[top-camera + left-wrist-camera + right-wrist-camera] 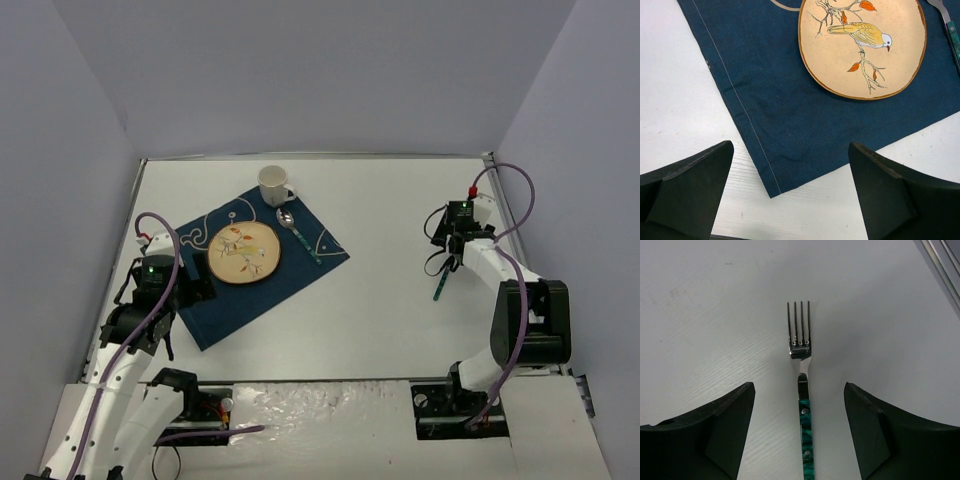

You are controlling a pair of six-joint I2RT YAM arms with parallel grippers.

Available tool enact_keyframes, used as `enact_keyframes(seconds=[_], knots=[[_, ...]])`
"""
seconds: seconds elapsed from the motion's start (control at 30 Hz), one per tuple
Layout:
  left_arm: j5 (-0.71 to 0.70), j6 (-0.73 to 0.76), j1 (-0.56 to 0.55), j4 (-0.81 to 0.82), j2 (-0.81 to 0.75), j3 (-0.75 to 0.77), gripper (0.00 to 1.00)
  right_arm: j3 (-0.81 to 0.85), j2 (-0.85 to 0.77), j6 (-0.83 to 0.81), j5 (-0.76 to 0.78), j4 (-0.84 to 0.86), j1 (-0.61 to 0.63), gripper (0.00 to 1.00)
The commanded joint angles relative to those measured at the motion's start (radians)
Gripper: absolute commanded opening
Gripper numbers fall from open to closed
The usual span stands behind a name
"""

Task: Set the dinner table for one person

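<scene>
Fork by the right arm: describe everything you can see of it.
The fork has four shiny steel-looking tines and neck, and a mottled green handle with small rivets. It lies flat on the white dinner table, tines pointing away from the right gripper, whose open fingers straddle the handle without touching.

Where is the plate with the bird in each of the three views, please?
Top external: the plate lies on the blue placemat, left of centre.
Left wrist: the plate is at the top edge, cut off.
Right wrist: not in it.
Shared landmark: the placemat, under the plate in both.
</scene>
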Motion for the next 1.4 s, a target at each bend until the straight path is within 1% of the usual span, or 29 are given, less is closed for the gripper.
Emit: enact_keyframes(seconds=[0.0,0.23,0.43,0.6,0.8,0.97,1.27,1.37], knots=[[-0.009,-0.008,0.0,0.026,-0.003,0.024,0.97,-0.018,-0.014,0.032,-0.013,0.006,-0.043,0.66],[-0.009,-0.008,-0.001,0.023,-0.002,0.024,0.97,-0.002,0.059,0.022,-0.065,0.008,-0.063,0.6],[-0.003,-0.008,-0.001,0.024,0.0,0.024,0.97,-0.01,0.083,0.022,-0.098,0.012,-0.064,0.56],[-0.001,-0.008,-0.001,0.026,0.002,0.024,0.97,-0.039,0.082,0.019,-0.099,0.012,-0.064,0.53],[-0.001,-0.008,-0.001,0.026,0.003,0.024,0.97,-0.05,0.073,0.029,-0.14,0.013,-0.062,0.51],[0.001,-0.008,-0.001,0.027,0.002,0.025,0.97,-0.063,0.051,0.046,-0.181,-0.001,-0.062,0.48],[0.003,-0.008,-0.001,0.028,-0.006,0.024,0.97,-0.063,0.061,0.059,-0.197,-0.05,-0.061,0.44],[0.003,-0.008,-0.001,0.028,-0.007,0.024,0.97,-0.07,0.051,0.055,-0.195,-0.058,-0.049,0.36]])
